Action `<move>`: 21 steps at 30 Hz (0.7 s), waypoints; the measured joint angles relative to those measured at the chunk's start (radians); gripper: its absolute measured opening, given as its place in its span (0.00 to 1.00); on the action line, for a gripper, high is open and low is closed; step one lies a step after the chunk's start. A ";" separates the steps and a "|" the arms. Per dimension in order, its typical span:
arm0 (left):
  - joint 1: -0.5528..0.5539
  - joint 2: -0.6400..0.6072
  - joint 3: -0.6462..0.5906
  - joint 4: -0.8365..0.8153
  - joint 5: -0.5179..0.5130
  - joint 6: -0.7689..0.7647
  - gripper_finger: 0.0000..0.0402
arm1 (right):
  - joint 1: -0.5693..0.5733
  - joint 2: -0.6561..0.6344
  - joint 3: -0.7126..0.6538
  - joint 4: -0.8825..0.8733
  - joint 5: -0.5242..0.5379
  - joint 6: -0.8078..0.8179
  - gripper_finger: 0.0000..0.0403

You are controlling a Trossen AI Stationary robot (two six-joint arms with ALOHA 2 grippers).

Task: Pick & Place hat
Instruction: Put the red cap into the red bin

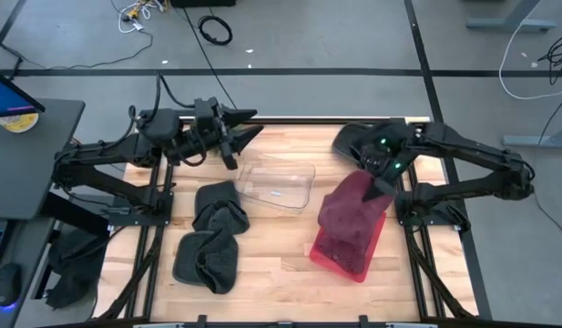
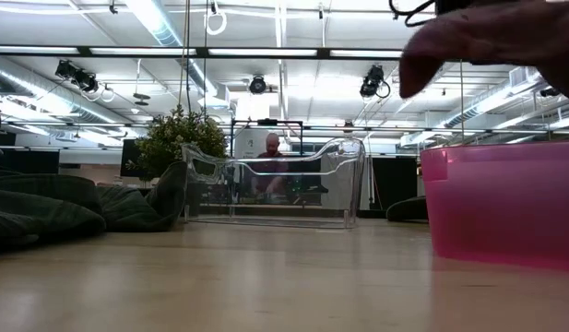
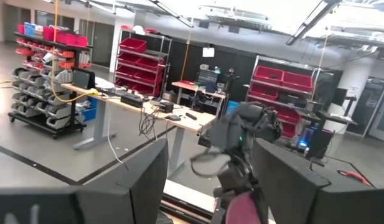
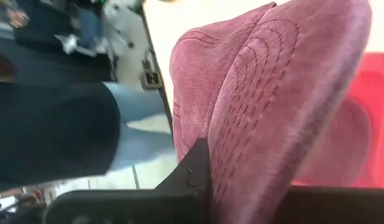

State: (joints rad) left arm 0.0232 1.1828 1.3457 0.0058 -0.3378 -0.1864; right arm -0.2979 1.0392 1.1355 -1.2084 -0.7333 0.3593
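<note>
High view has the right gripper (image 1: pixel 383 189) pinched tight on a maroon corduroy hat (image 1: pixel 352 211), dangling it over the red plastic bin (image 1: pixel 333 258). Left gripper (image 1: pixel 246 130) sits spread apart at the table's far edge, near the clear plastic bin (image 1: pixel 279 184) and 2 dark green hats (image 1: pixel 212 237).

My own two dark fingers (image 3: pixel 148 180) are standing apart, framing the other arm's gripper (image 3: pixel 241 140), which is holding a maroon hat (image 3: pixel 244 208); desks (image 3: pixel 135 106) and red shelving (image 3: pixel 132 59) are sitting far behind.
</note>
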 joint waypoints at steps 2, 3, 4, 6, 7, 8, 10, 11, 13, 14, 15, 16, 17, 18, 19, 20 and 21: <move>0.002 0.000 0.000 0.001 0.000 0.000 0.59 | 0.036 0.033 0.000 -0.031 0.015 -0.002 0.01; 0.002 0.000 0.000 0.001 0.000 0.000 0.59 | 0.052 0.048 0.000 -0.046 0.015 -0.002 0.01; 0.002 0.000 0.000 0.001 0.000 0.000 0.59 | 0.068 0.065 0.000 -0.059 0.015 -0.003 0.01; 0.002 0.000 0.000 -0.002 0.000 0.000 0.59 | 0.099 0.098 -0.001 -0.081 0.014 -0.013 0.01; 0.002 0.000 0.000 -0.004 0.001 -0.001 0.59 | 0.113 0.114 -0.001 -0.087 0.013 -0.021 0.01; 0.002 0.000 0.000 -0.007 0.000 -0.001 0.59 | 0.125 0.128 -0.001 -0.086 0.011 -0.026 0.01; 0.002 0.000 0.000 -0.014 0.000 -0.001 0.59 | 0.143 0.161 -0.001 -0.070 0.001 -0.027 0.01; 0.002 0.000 0.000 -0.016 0.000 -0.003 0.59 | 0.150 0.180 -0.001 -0.059 -0.002 -0.027 0.01; 0.002 0.000 0.000 -0.019 0.000 -0.006 0.59 | 0.163 0.216 -0.001 -0.033 -0.010 -0.022 0.01; 0.002 0.000 0.000 -0.019 0.000 -0.006 0.59 | 0.169 0.236 -0.001 -0.017 -0.012 -0.015 0.01; 0.002 0.000 0.000 -0.020 0.000 -0.006 0.59 | 0.172 0.255 -0.001 -0.002 -0.015 -0.004 0.01; 0.002 0.000 0.000 -0.020 0.000 -0.006 0.59 | 0.175 0.274 -0.001 0.013 -0.021 -0.001 0.01; 0.002 0.000 0.000 -0.020 0.001 -0.006 0.59 | 0.178 0.292 -0.001 0.026 -0.024 -0.001 0.01; 0.002 0.000 0.000 -0.020 0.000 -0.006 0.59 | 0.181 0.309 -0.001 0.037 -0.026 -0.001 0.01; 0.002 0.000 0.000 -0.020 0.000 -0.006 0.59 | 0.184 0.327 -0.001 0.046 -0.026 0.001 0.01; 0.001 0.000 0.000 -0.020 0.001 -0.007 0.59 | 0.187 0.343 -0.001 0.049 -0.026 0.001 0.01; 0.001 0.000 0.000 -0.020 0.001 -0.009 0.59 | 0.191 0.359 -0.001 0.051 -0.026 0.000 0.01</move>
State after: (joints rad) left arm 0.0238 1.1828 1.3457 -0.0142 -0.3370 -0.1956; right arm -0.1073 1.3979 1.1347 -1.1578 -0.7597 0.3593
